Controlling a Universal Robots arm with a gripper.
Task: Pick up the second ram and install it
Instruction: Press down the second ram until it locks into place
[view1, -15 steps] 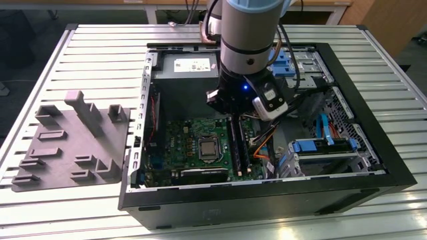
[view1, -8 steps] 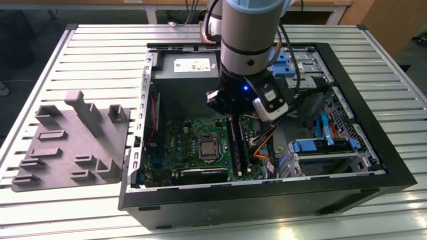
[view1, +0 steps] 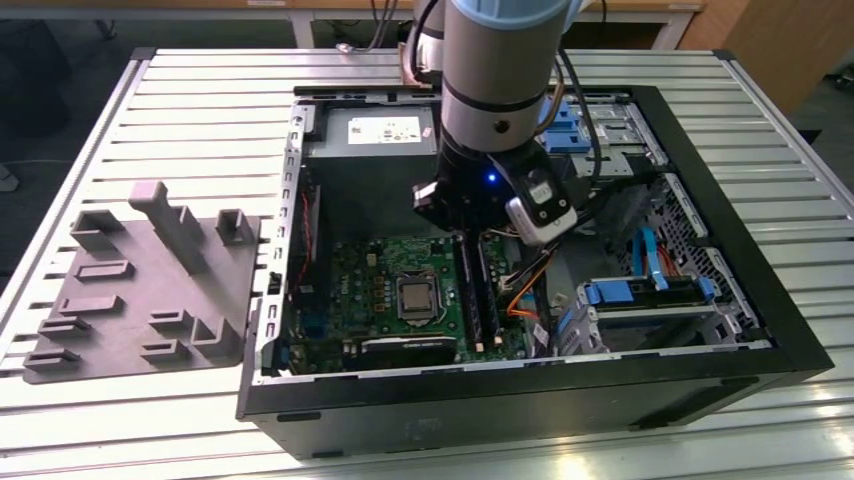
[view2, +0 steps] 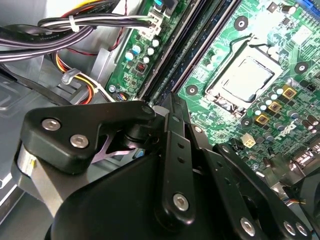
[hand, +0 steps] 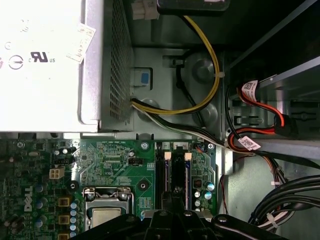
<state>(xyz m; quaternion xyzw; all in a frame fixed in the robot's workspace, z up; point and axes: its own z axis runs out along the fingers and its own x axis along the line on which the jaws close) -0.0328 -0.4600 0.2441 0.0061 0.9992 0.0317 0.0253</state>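
Tool (view1: 470, 235) down inside open PC case (view1: 747, 300), over motherboard (view1: 387, 290) memory slots (hand: 176, 172), tool shut, unclear whether it grips anything, grey tray (view1: 134, 290) on worktop (view1: 200, 110) at the exterior view's left

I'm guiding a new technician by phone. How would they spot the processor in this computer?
Look inside the open black computer case on the slatted metal table, at the green motherboard on its floor. Near the board's middle sits the square silver processor in a metal frame, beside the long black memory slots. It is the board's largest shiny square.
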